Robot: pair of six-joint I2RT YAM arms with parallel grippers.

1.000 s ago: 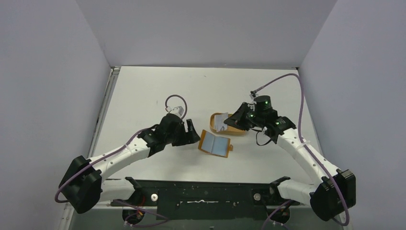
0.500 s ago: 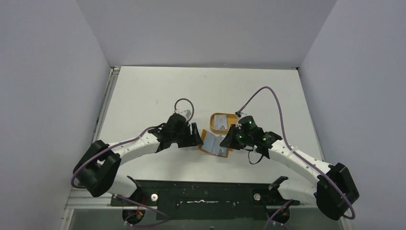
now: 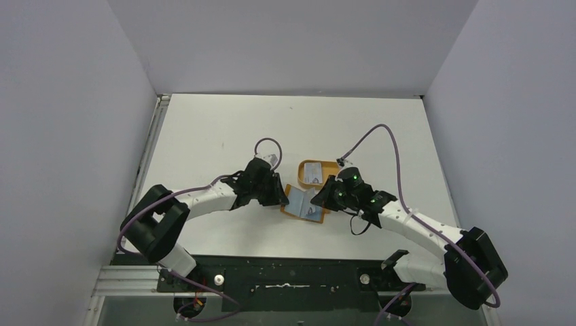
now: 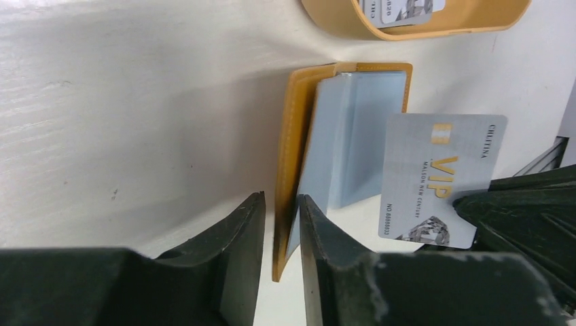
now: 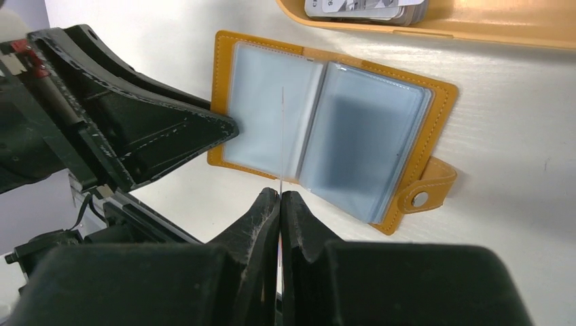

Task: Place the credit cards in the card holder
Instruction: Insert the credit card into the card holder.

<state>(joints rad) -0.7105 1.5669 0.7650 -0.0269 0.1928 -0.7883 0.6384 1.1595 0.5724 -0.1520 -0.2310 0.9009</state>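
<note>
Credit card [image 4: 441,180], seemingly upright, in low right gripper [image 5: 280,198]

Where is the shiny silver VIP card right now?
The silver VIP card is pinched in the right gripper, on the right of the left wrist view. It hangs over the open card holder, just below the orange tray.

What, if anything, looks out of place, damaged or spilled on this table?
Nothing stands out. The card holder lies open and undamaged, spare cards sit inside the tray, and the right gripper pinches one silver card edge-on over the holder.
</note>
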